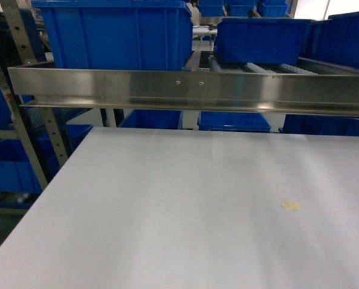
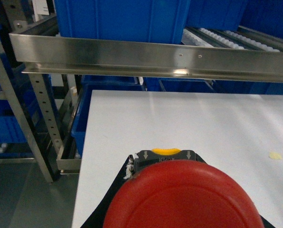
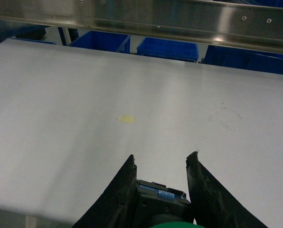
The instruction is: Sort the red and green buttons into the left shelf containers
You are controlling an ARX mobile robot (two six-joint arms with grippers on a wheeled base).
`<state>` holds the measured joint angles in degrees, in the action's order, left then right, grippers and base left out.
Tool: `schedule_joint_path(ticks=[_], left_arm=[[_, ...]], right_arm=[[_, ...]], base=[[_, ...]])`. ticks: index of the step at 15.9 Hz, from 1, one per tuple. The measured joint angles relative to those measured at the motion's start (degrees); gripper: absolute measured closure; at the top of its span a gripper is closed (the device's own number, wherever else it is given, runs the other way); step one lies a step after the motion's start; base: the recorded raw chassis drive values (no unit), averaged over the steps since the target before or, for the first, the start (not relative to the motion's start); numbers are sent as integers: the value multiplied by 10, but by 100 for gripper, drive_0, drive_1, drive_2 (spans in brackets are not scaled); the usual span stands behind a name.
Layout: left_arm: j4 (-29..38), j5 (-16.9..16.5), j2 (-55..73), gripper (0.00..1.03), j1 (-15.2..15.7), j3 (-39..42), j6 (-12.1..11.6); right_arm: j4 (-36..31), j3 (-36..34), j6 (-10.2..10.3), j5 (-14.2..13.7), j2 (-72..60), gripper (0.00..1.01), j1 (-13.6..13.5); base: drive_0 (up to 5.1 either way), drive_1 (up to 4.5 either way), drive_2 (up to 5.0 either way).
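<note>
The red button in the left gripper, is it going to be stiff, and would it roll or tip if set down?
The red button is probably rigid: a hard-looking domed cap on a dark body. Top-heavy, I'd guess, since the cap spreads wider than the body, so it may tip. On its side the round cap could roll on the smooth white table.

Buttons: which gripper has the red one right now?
The left gripper holds the red button, its wide mushroom cap filling the left wrist view. The right gripper grips a dark-bodied button showing only a green edge.
</note>
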<state>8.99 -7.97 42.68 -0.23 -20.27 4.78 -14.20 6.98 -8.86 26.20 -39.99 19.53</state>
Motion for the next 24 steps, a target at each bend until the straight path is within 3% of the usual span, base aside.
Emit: schedule_joint_path(ticks=[24], left_arm=[[0, 0, 1, 77, 0, 0, 0]], right_arm=[[0, 0, 0, 0, 0, 72, 0]], base=[[-480, 360, 114]])
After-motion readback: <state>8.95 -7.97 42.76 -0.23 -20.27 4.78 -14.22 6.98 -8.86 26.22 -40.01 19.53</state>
